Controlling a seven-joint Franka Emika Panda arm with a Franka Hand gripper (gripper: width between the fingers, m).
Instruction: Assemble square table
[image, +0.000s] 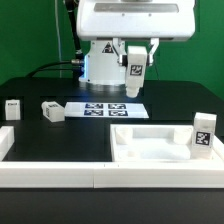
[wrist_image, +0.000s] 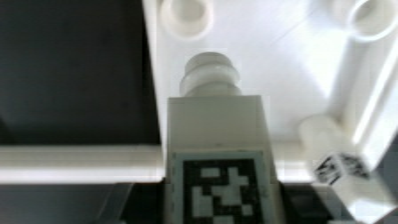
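Nearest the camera in the exterior view, the long white border rail (image: 60, 176) ran across the 6 o'clock edge of the black table (image: 60, 135). Just behind it, toward 4 o'clock, the square tabletop panel (image: 150, 148) lay flat with its rimmed underside up. 1 of the 4 legs, the upright leg (image: 203, 133), stood on end at the panel's corner near 3 o'clock, with its black-and-white tag facing the camera.

Farther back, toward 9 o'clock, 2 loose legs rested on the table, well apart from the panel. The lying leg (image: 52, 112) was on its side. The pose of the edge leg (image: 11, 108) could not be told. Just beyond them, near the centre, the marker board (image: 110, 108) lay flat.

Above the board, toward 12 o'clock, the gripper (image: 135, 58) hung clear of the table, clenched on the held leg (image: 135, 72), which was vertical with its tag outward. Farthest back stood the arm's white base (image: 100, 65).

In the wrist view the held leg (wrist_image: 217, 130) filled the middle, with its tag close to the lens. Its threaded tip (wrist_image: 210, 72) pointed toward the panel (wrist_image: 267, 40) and its 2 round corner holes (wrist_image: 185, 12). The upright leg (wrist_image: 334, 168) showed beside it.
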